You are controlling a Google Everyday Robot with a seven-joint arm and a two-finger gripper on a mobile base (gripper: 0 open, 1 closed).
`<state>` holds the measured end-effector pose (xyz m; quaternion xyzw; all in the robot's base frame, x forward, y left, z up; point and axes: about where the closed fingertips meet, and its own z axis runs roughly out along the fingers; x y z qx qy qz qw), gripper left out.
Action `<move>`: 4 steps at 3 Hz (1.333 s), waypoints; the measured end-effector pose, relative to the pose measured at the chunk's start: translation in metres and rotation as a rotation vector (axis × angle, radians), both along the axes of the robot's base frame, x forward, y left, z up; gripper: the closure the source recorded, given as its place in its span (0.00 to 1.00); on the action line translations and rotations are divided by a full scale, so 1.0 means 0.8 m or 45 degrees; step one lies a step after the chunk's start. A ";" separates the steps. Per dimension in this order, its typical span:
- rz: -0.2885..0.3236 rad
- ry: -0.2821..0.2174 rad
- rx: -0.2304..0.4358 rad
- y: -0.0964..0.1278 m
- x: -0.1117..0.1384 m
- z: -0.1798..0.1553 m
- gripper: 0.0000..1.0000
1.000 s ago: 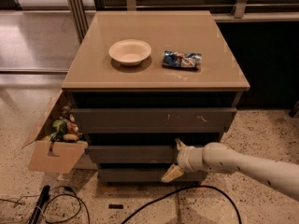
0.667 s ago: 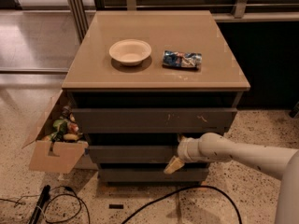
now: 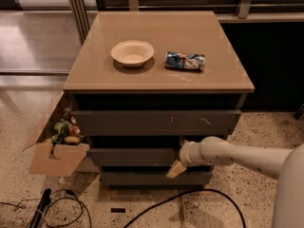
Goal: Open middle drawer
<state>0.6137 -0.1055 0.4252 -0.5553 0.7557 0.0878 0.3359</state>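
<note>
The cabinet has three dark grey-brown drawer fronts. The middle drawer (image 3: 133, 156) is the plain flat front below the larger scratched top front (image 3: 156, 122). It looks level with the other fronts, and none of its inside shows. My gripper (image 3: 176, 156) is at the right end of the middle drawer front, against its face, on the white arm (image 3: 228, 152) that comes in from the lower right. The arm hides the right part of the middle front.
A cream bowl (image 3: 132, 52) and a crumpled blue snack bag (image 3: 185, 60) lie on the cabinet top (image 3: 95, 75). An open cardboard box (image 3: 54, 151) of items leans against the cabinet's left side. Black cables (image 3: 66, 208) run over the speckled floor in front.
The arm has swung nearer to the camera at the lower right. The gripper stays at the right end of the middle drawer front. The drawer has not visibly moved.
</note>
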 end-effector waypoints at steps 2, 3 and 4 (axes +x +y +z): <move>0.000 0.000 0.000 0.000 0.000 0.000 0.42; 0.022 0.001 0.007 -0.002 -0.014 0.005 0.65; 0.062 -0.022 0.009 -0.017 -0.068 0.021 0.88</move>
